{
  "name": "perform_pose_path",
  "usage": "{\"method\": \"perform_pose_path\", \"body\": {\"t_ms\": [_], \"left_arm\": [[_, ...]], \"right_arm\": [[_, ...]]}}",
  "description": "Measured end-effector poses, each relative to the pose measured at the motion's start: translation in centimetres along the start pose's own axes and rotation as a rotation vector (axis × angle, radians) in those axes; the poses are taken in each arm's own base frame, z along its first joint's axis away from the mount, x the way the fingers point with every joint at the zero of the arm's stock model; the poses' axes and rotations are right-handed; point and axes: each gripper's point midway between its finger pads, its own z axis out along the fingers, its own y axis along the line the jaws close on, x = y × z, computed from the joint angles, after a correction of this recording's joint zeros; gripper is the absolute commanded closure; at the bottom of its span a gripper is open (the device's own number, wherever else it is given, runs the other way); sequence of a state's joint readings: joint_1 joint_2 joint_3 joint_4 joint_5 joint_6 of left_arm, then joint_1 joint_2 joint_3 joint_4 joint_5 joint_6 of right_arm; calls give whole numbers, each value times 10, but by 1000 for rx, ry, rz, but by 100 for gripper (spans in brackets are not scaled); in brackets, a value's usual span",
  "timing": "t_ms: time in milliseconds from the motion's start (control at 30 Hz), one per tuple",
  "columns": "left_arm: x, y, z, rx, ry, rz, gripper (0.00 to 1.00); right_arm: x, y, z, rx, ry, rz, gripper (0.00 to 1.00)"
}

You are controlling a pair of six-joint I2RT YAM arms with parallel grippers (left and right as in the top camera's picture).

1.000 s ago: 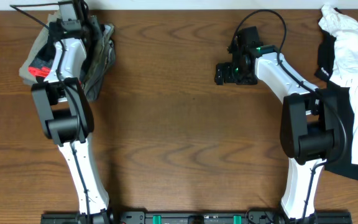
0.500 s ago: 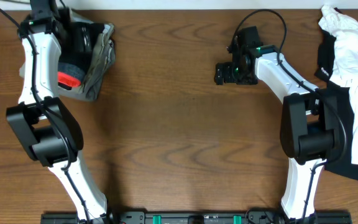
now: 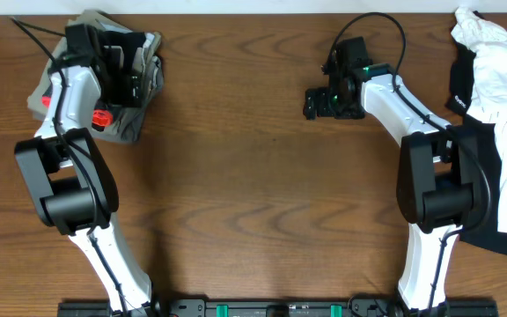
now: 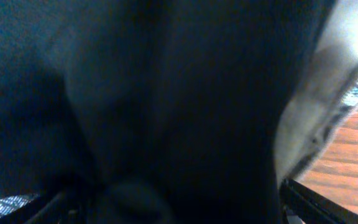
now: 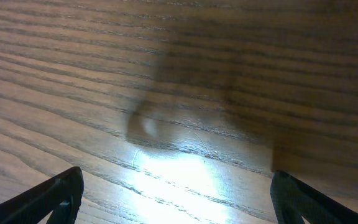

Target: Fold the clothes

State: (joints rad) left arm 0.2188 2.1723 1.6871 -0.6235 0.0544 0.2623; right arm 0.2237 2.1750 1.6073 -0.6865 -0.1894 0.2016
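Resting at the far left corner of the tabletop (image 3: 253, 185), the black leggings (image 3: 102, 115) lie bundled on the folded khaki trousers (image 3: 150, 84), red band showing; the left gripper (image 4: 173, 202) hangs right over them, fingers spread, dark cloth filling its wrist view; the right gripper (image 5: 176, 196) hovers splayed wide above bare wood, well apart; a white T-shirt (image 3: 491, 62) lies at the right edge.

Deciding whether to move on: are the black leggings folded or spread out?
Folded: the leggings are a compact black bundle, red band showing, resting on the khaki trousers.
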Motion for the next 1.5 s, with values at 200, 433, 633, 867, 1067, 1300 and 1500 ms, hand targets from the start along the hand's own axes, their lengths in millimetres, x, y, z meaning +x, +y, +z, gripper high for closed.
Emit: {"method": "perform_pose_path", "body": {"t_ms": [200, 433, 633, 867, 1067, 1300, 1500], "left_arm": [[-2, 1, 12, -12, -53, -62, 10], [-12, -7, 14, -2, -103, -206, 10], [-22, -24, 16, 5, -132, -349, 10], [-35, -40, 18, 17, -180, -388, 10], [-37, -36, 18, 34, -189, -366, 9], [-45, -29, -16, 62, -233, -270, 2], [-73, -20, -127, 56, -420, -233, 2]], "right_arm": [[0, 0, 0, 0, 0, 0, 6], [0, 0, 0, 0, 0, 0, 6], [0, 0, 0, 0, 0, 0, 6], [1, 0, 0, 1, 3, 1, 6], [1, 0, 0, 0, 3, 1, 9], [-8, 2, -1, -6, -31, -25, 1], [-27, 10, -30, -11, -107, -110, 1]]}}
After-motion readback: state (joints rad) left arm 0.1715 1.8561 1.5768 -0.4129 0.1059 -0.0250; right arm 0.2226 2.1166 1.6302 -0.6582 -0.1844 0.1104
